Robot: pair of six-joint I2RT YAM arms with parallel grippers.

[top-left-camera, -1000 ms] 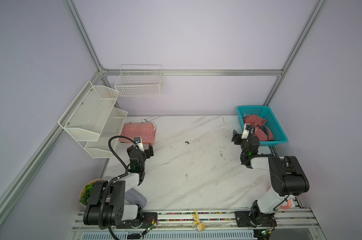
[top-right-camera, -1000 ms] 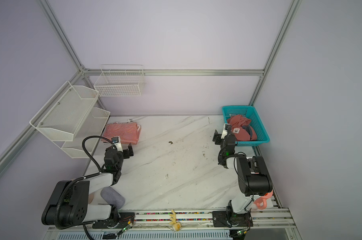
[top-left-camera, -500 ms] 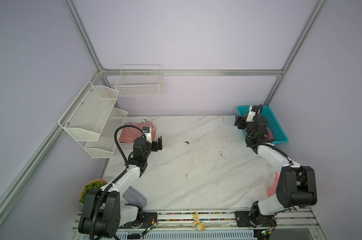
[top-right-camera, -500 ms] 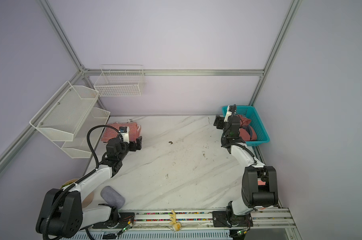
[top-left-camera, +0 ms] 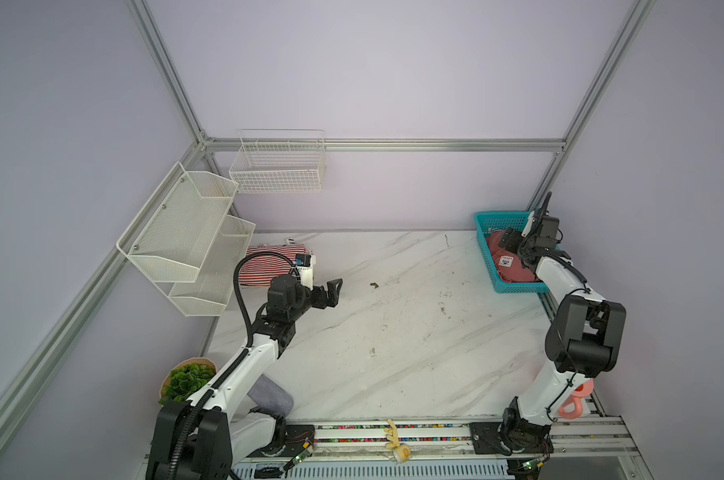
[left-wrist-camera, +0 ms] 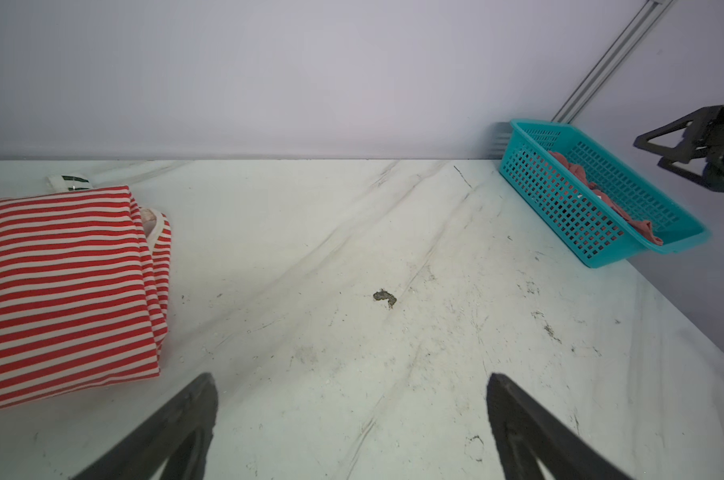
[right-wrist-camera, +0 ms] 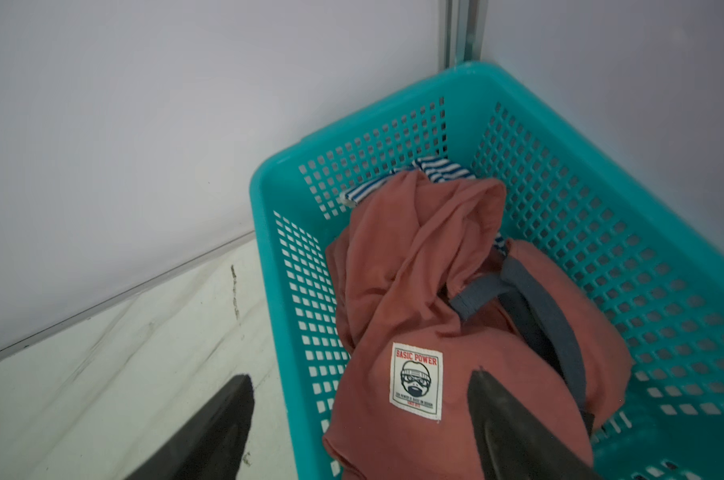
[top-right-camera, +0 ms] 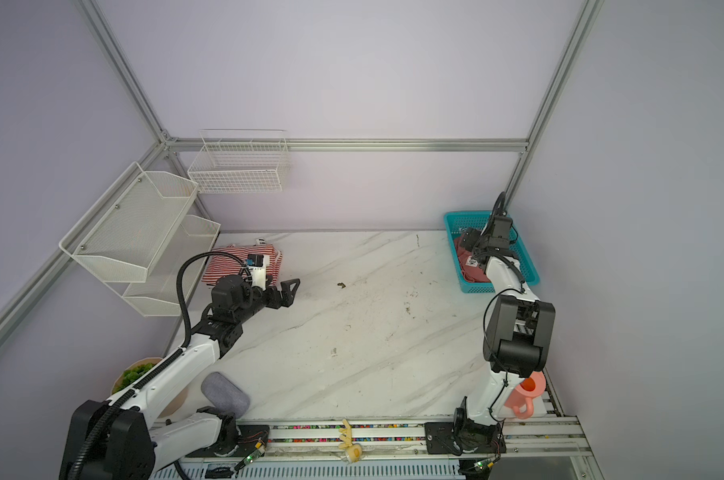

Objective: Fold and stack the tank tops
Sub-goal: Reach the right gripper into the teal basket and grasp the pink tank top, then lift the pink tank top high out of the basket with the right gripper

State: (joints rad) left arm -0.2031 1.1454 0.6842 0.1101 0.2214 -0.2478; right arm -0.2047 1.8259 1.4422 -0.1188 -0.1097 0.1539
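Reaching over the basket (right-wrist-camera: 601,187), your right gripper (right-wrist-camera: 360,380) hangs spread above the salmon top (right-wrist-camera: 435,291), one finger outside the wall: dropping now could clamp plastic, or drag up the navy top (right-wrist-camera: 439,168) beneath. Your left gripper (left-wrist-camera: 350,380) hovers spread near the folded red-striped top (left-wrist-camera: 61,270).

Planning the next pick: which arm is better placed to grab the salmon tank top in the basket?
Probably right: the right gripper, open, hangs over the salmon tank top in the teal basket; the left gripper is across the table.

Salmon top (right-wrist-camera: 414,270), teal basket (right-wrist-camera: 601,228), red-striped top (left-wrist-camera: 61,282)
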